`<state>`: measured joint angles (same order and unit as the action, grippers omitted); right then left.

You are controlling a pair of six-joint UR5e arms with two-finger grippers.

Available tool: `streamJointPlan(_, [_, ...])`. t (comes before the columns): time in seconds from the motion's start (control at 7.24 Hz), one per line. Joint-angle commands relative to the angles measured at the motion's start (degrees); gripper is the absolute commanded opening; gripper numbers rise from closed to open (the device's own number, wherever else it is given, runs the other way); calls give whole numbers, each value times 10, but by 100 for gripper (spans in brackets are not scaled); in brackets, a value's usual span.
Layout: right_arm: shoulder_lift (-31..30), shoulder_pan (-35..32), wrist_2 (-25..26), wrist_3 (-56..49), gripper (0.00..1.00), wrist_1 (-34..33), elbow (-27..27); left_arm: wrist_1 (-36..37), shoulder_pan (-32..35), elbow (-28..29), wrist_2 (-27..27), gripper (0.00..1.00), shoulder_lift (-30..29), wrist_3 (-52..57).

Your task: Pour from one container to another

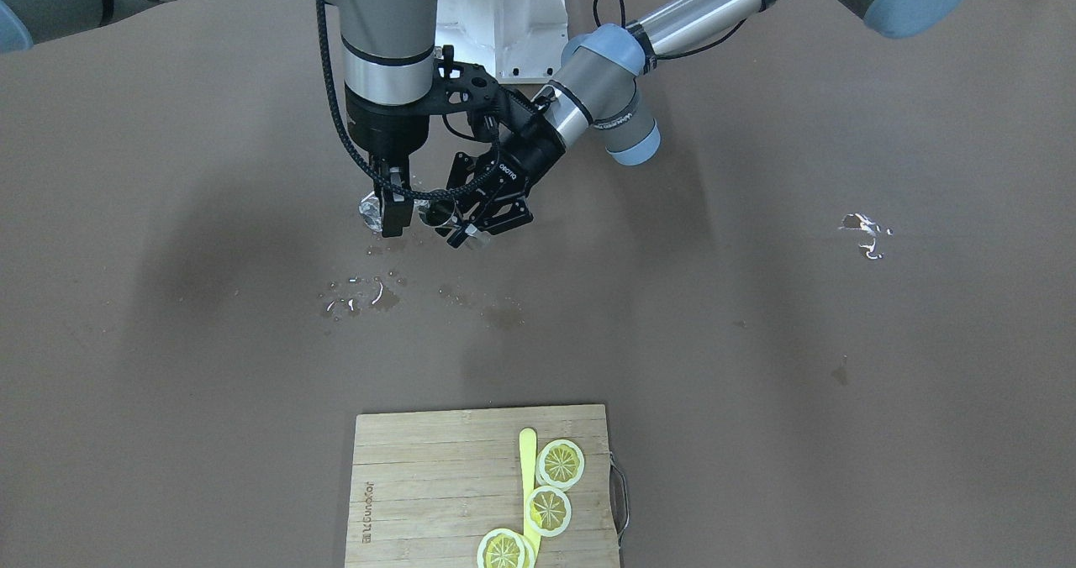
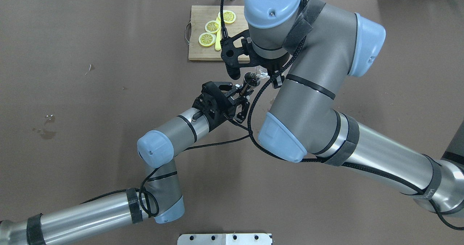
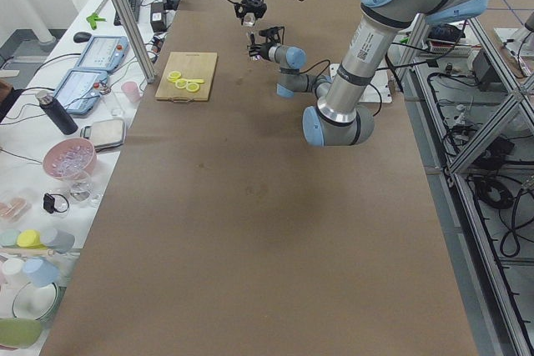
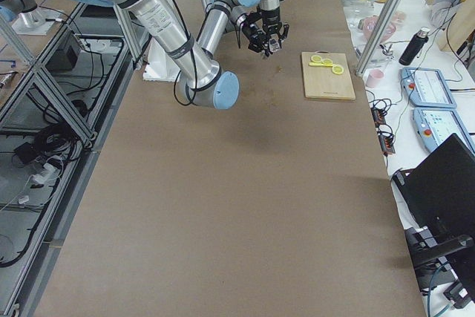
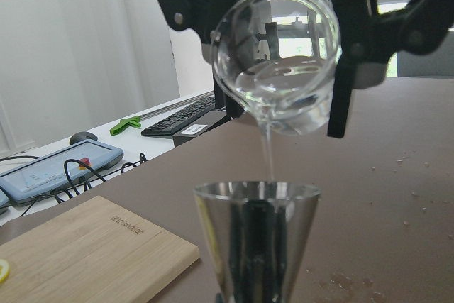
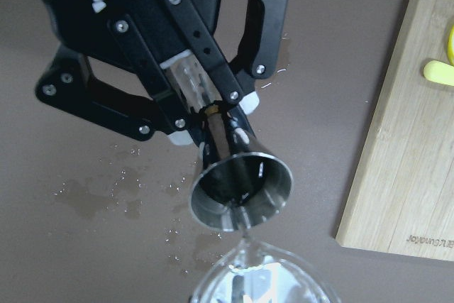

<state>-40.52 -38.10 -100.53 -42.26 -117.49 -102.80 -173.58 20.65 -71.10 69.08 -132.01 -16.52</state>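
Only the wrist views show the pour itself. There the small clear glass tumbler (image 5: 277, 69), tipped steeply, sends a thin thread of liquid down into the top cone of the grey steel hourglass-shaped jigger (image 5: 255, 235) directly beneath, and the two do not touch. The right gripper (image 5: 284, 120) is clamped on the tumbler, one black finger on either side.

The right wrist view shows the left gripper (image 6: 211, 115) pinching the jigger at its narrow waist (upright, above the brown table (image 6: 85, 260)). Wet splashes (image 6: 92, 200) lie below it and a bamboo cutting board (image 6: 404, 140) is near.

Overhead, the right arm's wrist hides nearly all of the tumbler. In the side views both vessels are too small to make out.
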Motion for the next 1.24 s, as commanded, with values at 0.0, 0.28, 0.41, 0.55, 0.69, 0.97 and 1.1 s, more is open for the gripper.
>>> streamJointPlan(0.0, [4, -1, -9, 2, 0, 1, -6, 0, 0, 0, 0, 0, 0, 0])
streamJointPlan(0.28, [5, -5, -37, 3, 0, 1, -22, 0, 0, -2, -1, 0, 3, 0])
streamJointPlan(0.41, [7, -7, -49, 5, 0, 1, -28, 0, 0, -2, 0, 0, 3, 0])
streamJointPlan(0.55, [8, -12, -62, 5, 0, 1, -35, 0, 0, -2, 0, 0, 4, 0])
streamJointPlan(0.69, [6, -23, -79, 5, 0, 1, -44, -1, 1, -2, -1, 0, 4, 1])
streamJointPlan(0.97, [-2, -56, -114, 4, 0, 5, -60, -1, 4, -7, -1, 0, 8, 6])
streamJointPlan(1.1, [-24, -70, -134, 2, 0, 22, -71, -3, 8, -13, 0, 0, 18, 8])
